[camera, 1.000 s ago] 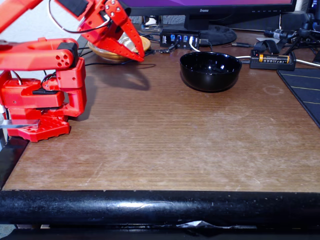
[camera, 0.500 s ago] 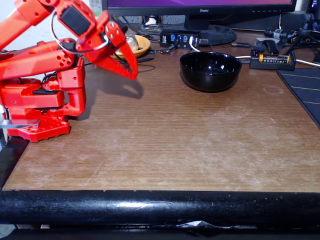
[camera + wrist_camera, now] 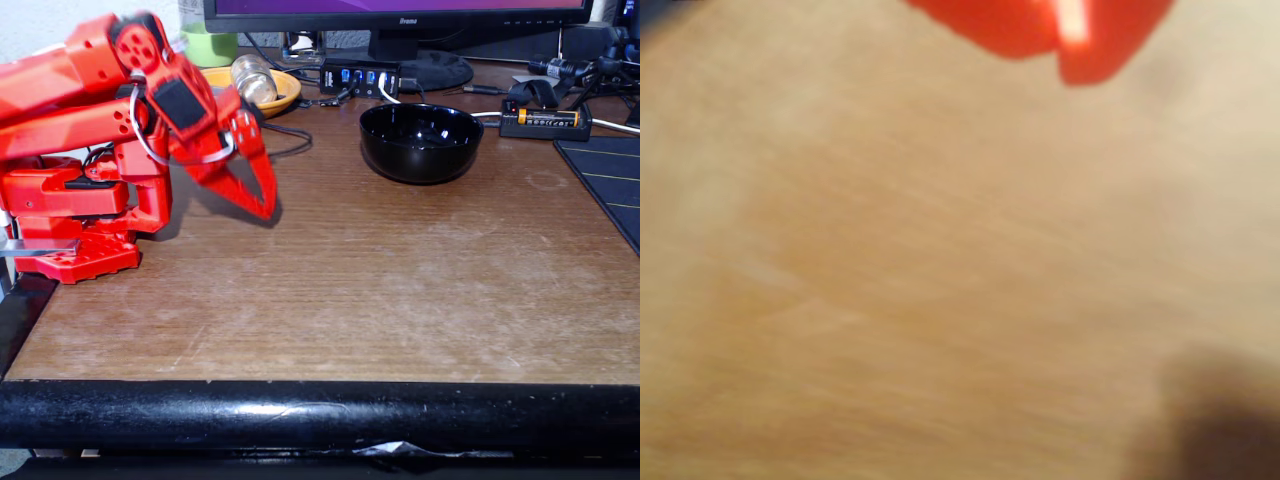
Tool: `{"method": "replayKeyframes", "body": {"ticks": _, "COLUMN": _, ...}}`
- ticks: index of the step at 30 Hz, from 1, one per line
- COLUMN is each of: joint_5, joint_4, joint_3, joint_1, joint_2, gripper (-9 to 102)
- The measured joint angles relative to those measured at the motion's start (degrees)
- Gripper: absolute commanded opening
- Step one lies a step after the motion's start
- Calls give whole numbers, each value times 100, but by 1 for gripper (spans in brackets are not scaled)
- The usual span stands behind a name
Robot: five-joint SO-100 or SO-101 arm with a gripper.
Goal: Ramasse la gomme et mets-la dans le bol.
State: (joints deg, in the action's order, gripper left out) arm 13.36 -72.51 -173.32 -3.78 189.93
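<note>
**Entry: arm low by its base, eraser unaccounted for**

While my gripper hung tilted down just above the table, near my own red base, I held the following on record.

Item, gripper: two red fingers drawn to a point in the fixed view; in the wrist view their tips sat together at the top edge with only a thin bright sliver between them. I read them as closed on nothing, though the blur left some doubt.

Item, la gomme: no white block lay on the bare wood in either view. It was not between my fingers that I could see. Whether it sat inside the bowl I could not tell, the interior being dark and glossy.

Item, black bowl: upright, well apart from my gripper, toward the monitor. Contents not discernible.

Item, orange dish: behind my arm, holding a rounded, shiny thing.

Step in hand, as I judged it: a return to rest. The next move called for settling at rest near my base
</note>
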Motion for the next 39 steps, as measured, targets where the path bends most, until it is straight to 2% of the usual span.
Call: {"method": "replayKeyframes", "body": {"ticks": 39, "joint_5": 35, "joint_4": 132, "joint_3": -264, "joint_1": 0, "joint_2": -9, "gripper": -6}}
